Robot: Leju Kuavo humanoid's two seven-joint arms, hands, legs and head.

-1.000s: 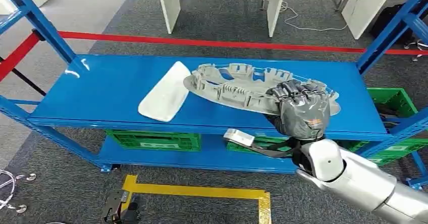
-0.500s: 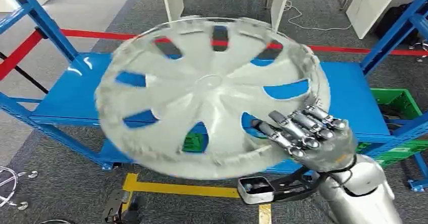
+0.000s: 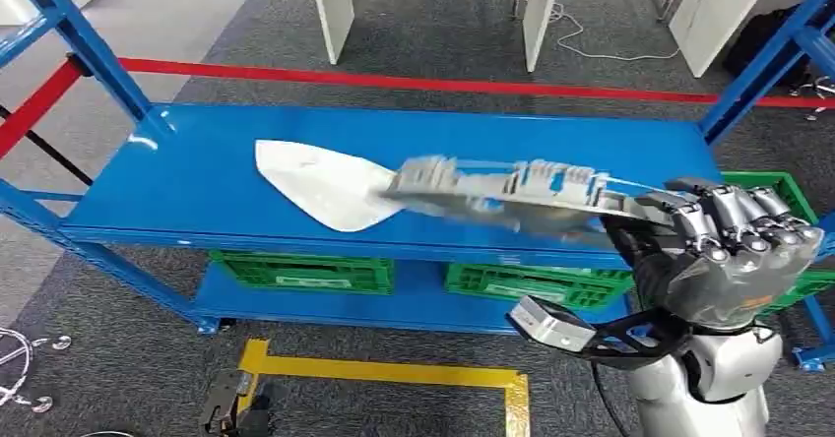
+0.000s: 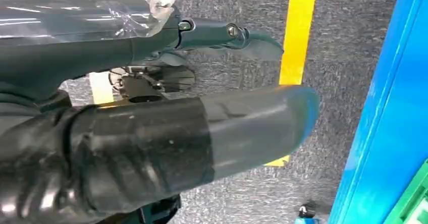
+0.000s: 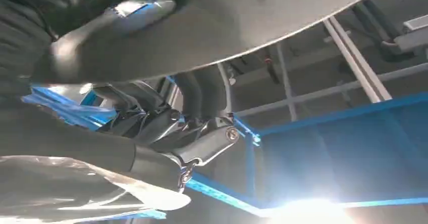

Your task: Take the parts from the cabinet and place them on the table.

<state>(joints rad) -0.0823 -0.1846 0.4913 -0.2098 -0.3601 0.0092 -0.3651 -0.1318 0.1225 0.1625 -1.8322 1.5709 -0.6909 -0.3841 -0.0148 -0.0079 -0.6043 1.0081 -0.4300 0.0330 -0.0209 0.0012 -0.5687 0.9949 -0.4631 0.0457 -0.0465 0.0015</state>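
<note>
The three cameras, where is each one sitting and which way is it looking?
Head view: high on the robot, looking forward and down at the blue shelf; shows the right hand holding the wheel cover.
Left wrist view: behind the left hand, looking down at grey carpet and a yellow floor line.
Right wrist view: behind the right hand, looking up under the wheel cover at blue shelf beams.
Shared: head and right wrist views both show the wheel cover.

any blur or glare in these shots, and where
Head view: the wheel cover held by the right hand is smeared by motion blur, while the blue shelf stays sharp. Right wrist view: a bright white flare washes out one edge. Left wrist view: the left hand is soft, too close.
</note>
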